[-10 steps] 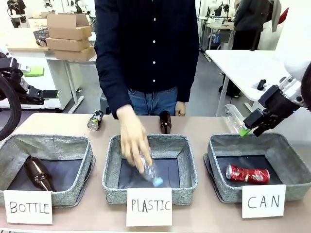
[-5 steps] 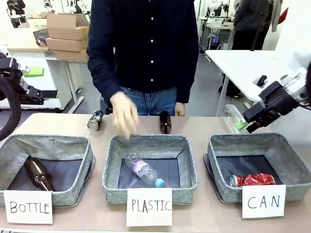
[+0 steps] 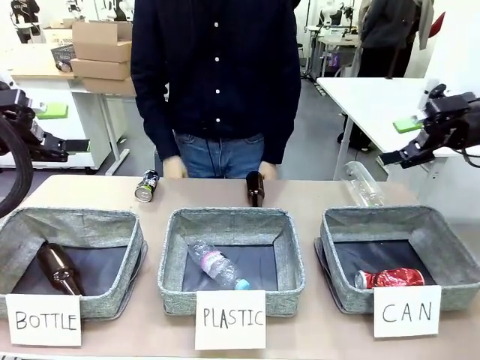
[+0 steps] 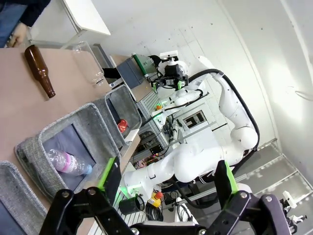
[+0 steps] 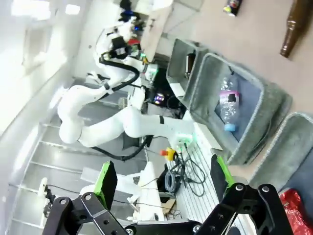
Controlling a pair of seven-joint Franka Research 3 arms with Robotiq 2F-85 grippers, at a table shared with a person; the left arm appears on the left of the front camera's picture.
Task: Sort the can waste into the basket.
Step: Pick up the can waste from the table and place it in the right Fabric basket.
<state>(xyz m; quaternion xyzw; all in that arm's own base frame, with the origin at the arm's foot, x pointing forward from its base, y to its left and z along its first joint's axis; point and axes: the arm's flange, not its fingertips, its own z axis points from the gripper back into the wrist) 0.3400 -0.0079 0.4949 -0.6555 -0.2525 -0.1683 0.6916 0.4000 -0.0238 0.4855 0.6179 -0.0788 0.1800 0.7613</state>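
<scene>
The fingers of left gripper [image 4: 168, 165] and right gripper [image 5: 161, 162] are spread and empty; red can [image 3: 390, 278], seemingly crumpled, lies in the basket [image 3: 379, 222].

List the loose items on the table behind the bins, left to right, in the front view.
black can → brown glass bottle → clear plastic bottle

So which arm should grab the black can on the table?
Left. The black can lies by the BOTTLE bin's far corner, on the robot's left, and the left tool is open. The right tool is raised at far right.
</scene>
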